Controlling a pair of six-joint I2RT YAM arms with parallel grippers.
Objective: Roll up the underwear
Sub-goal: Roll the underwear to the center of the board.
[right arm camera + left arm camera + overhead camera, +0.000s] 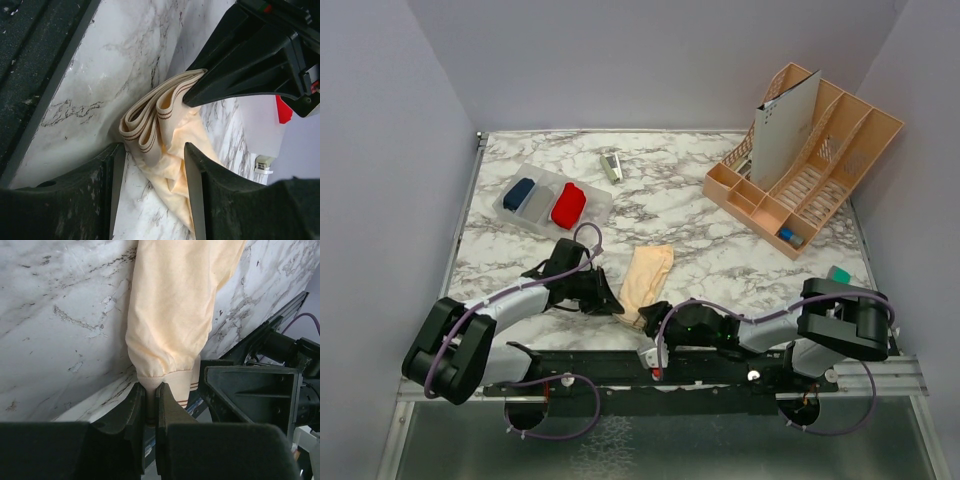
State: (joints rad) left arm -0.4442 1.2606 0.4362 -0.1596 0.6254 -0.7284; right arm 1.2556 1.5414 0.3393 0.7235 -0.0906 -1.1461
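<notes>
Both my arms lay low, reaching inward over the near edge of the marble table (720, 250). My left gripper (150, 390) was clamped tight on the striped waistband of the peach underwear (172, 315). My right gripper (152, 155) stood open, its fingers (200, 170) either side of that bunched, folded band. The garment lay flat and lightly creased, stretching away from the near edge.

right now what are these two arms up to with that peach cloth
The left gripper is pinched shut on the waistband of the peach underwear, which lies near the front edge of the table. The right gripper stands open around the bunched waistband, not clamping it. Rolling looks barely begun; a red roll sits in the tray behind.
</notes>
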